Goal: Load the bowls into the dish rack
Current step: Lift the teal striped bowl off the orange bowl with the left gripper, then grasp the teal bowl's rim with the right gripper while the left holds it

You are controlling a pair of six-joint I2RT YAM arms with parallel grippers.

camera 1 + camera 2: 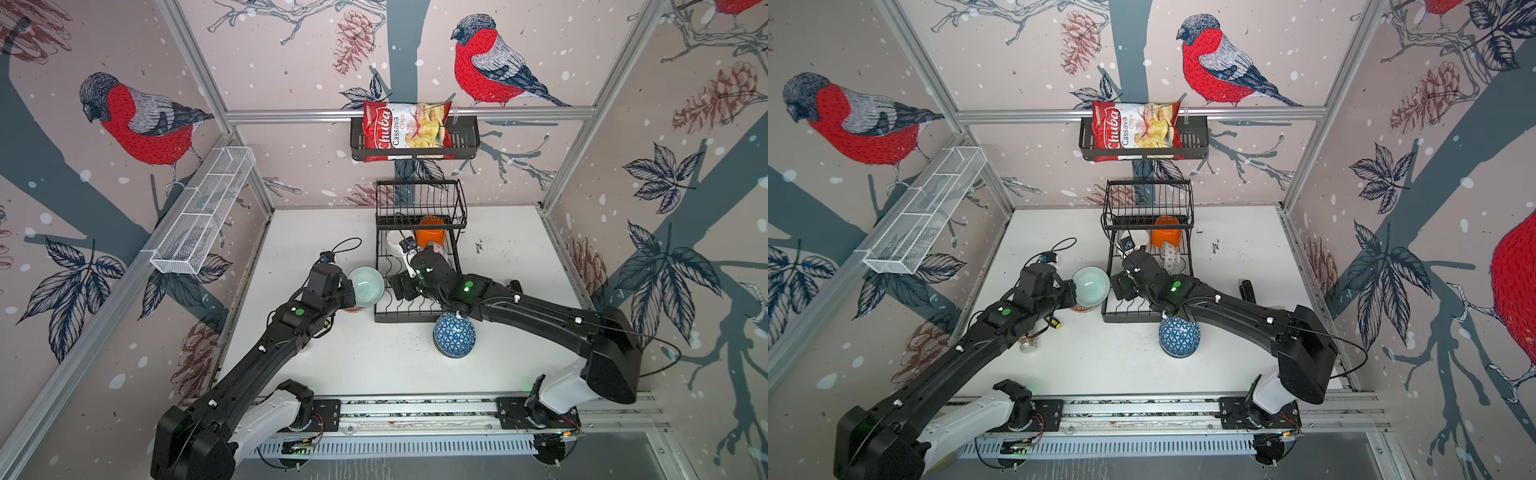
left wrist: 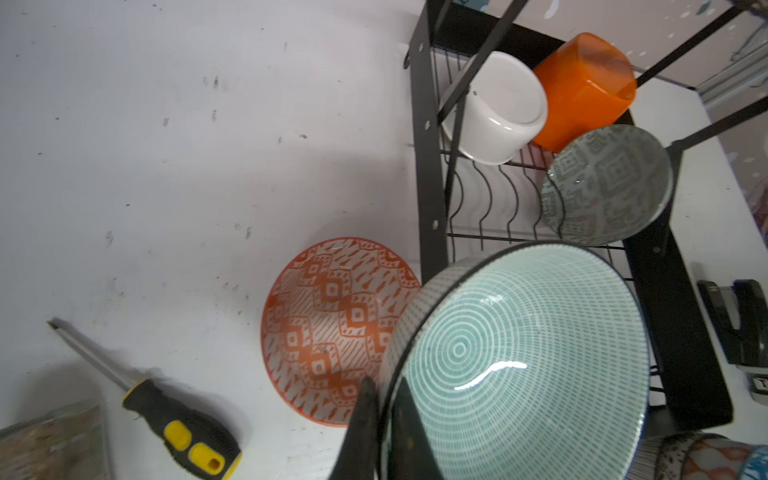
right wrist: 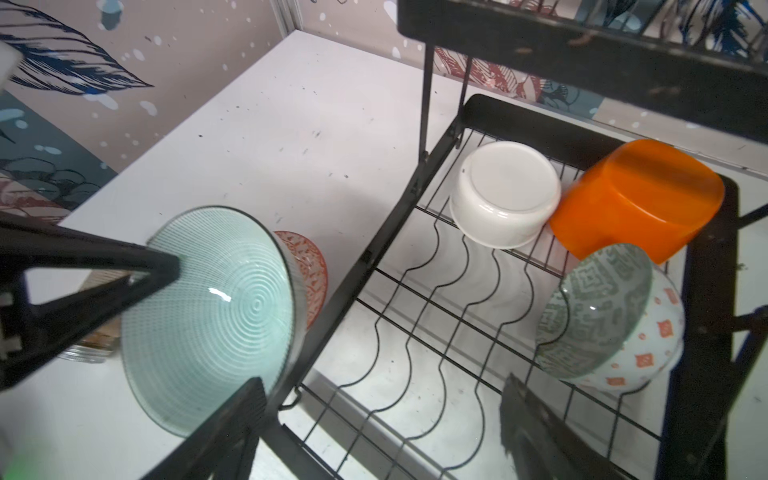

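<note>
Left end effector (image 2: 386,415) clenches teal bowl (image 2: 519,365), mouth tilted toward dish rack (image 2: 428,166).

Top views, stereo pair: set high over the near edge of the bench (image 1: 374,365), facing steeply down and toward the back wall; distant, taking in both arms whole, the dish rack (image 1: 419,203) and three walls; both top views near-identical, contents shifted sideways between them;
Left wrist view: close behind the left hand (image 2: 384,403), looking past the teal bowl (image 2: 519,361) to the dish rack's lower tier; bench with red-patterned bowl and screwdriver alongside;
Right wrist view: close above the dish rack's tray, looking down past the right hand (image 3: 382,411);
Shared by both wrist views: teal bowl, white bowl (image 3: 507,195), orange bowl (image 3: 636,195), lower tier of the dish rack.
</note>
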